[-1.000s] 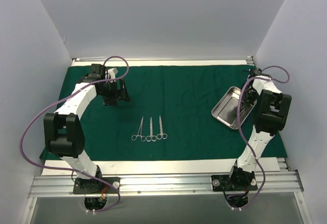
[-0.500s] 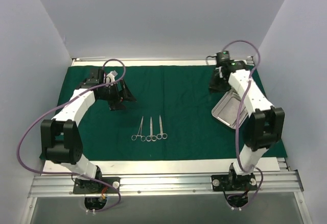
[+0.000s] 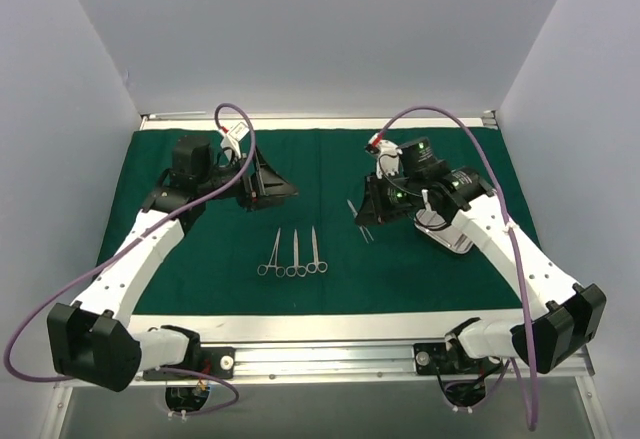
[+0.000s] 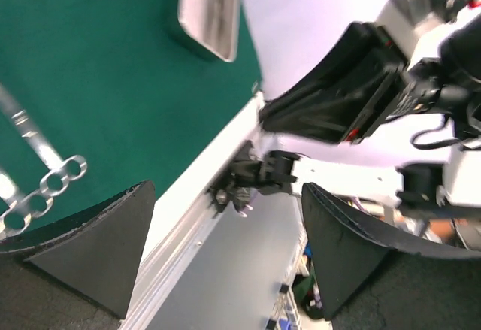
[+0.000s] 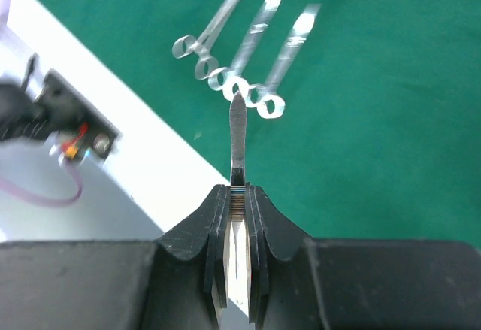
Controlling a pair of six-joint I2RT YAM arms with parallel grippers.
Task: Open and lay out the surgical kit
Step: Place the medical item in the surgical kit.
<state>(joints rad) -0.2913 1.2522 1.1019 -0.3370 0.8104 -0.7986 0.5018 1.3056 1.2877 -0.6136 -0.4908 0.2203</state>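
Observation:
The dark green drape (image 3: 350, 164) lies spread flat over the table. Three ring-handled instruments (image 3: 295, 254) lie side by side on it near the middle; they show blurred in the right wrist view (image 5: 252, 44). My right gripper (image 3: 368, 214) hangs over the drape just right of them, shut on a thin silver instrument (image 5: 237, 131) that sticks out forward from its fingers (image 5: 237, 189). The steel tray (image 3: 445, 234) lies mostly hidden under my right arm and shows in the left wrist view (image 4: 210, 7). My left gripper (image 3: 280, 189) hovers above the drape at the upper left, open and empty (image 4: 225, 191).
A white strip and the aluminium rail (image 3: 330, 354) carrying both arm bases run along the near edge. White walls close in the left, back and right sides. In the left wrist view, my right arm (image 4: 353, 97) crosses the frame.
My right arm has swung from the tray at the right to the middle of the drape, carrying the thin instrument. My left gripper has shifted right and tilted up, staying open.

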